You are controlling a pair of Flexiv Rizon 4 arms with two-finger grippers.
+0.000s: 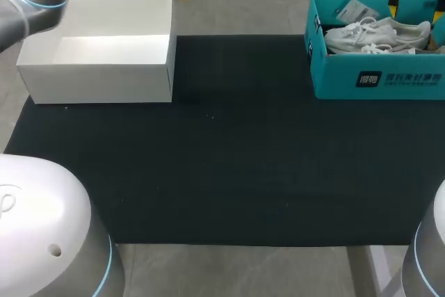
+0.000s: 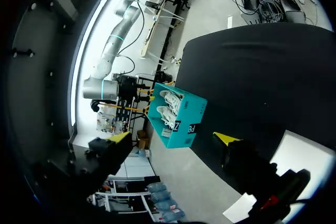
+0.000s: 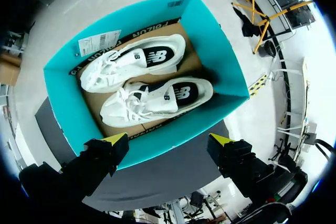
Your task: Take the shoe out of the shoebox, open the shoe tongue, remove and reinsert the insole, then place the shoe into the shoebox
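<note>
Across the tabletop, found a dark mat (image 1: 243, 158) covering most of the surface. Noted a white box (image 1: 97, 83) at the mat's far left corner, open at the top, with its back part past the mat's far edge. Saw the teal shoebox (image 1: 379, 78) at the far right corner, lid off, well apart from the white box. Counted two white shoes inside it, lying side by side on the brown card floor, soles down and laces up: one shoe (image 3: 131, 61) along one long wall, the other shoe (image 3: 157, 98) just beside it, nearer the right gripper. Placed the left gripper (image 2: 174, 139) above the far edge of the white box, fingers spread wide, pointing across the mat toward the shoebox. Placed the right gripper (image 3: 168, 140) over the shoebox, above the shoes and clear of them, fingers likewise set wide with the near wall showing between them. Spotted a paper tag (image 3: 100, 42) against the inner wall by the first shoe's toe.
</note>
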